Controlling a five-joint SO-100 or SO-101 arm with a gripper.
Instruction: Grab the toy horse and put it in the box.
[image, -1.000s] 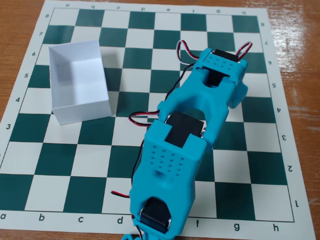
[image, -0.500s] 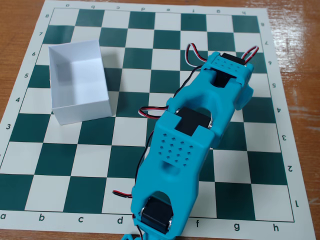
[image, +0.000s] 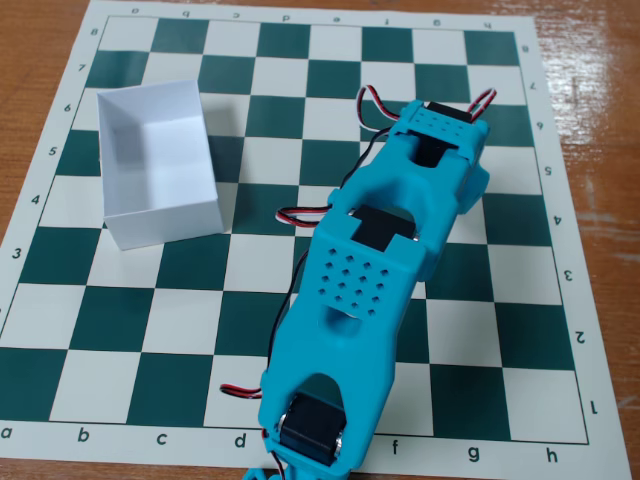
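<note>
The white open-topped box (image: 165, 224) stands on the left part of the chessboard, and nothing shows inside it. The blue arm (image: 365, 290) reaches from the bottom edge up to the right over the board. Its gripper end (image: 445, 140) points down at the squares on the upper right, well to the right of the box. The arm's own body hides the fingers, so I cannot tell whether they are open or shut. The toy horse is out of sight, either under the arm or out of view.
The green and white chessboard mat (image: 120, 330) lies on a brown wooden table (image: 600, 90). Red, white and black servo cables (image: 300, 215) loop out on the arm's left side.
</note>
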